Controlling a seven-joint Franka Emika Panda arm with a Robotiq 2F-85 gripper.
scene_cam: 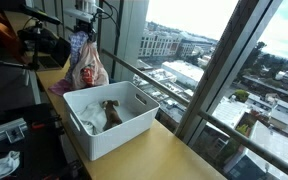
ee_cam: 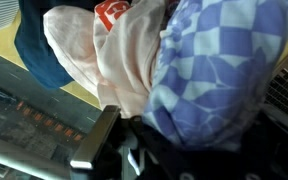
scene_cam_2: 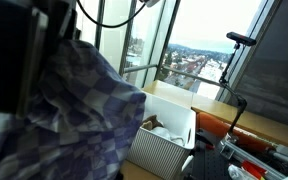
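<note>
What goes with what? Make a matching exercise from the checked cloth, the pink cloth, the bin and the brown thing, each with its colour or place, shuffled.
Things:
1 checked cloth
2 pink cloth
3 bin
4 brown thing

Colour or place:
a lies inside the bin
b white, stands on the table
c pale, hangs beside the checked cloth
d blue and white, hangs from the gripper

Pairs: 1-d, 2-c, 3-b, 4-a

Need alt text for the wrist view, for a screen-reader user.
The gripper, at the bottom edge, is shut on a bundle of cloths that fills most of the frame. It is made up of a blue-and-white checked cloth on the right and a pale pink cloth in the middle; a dark blue cloth lies apart on the left.
</note>
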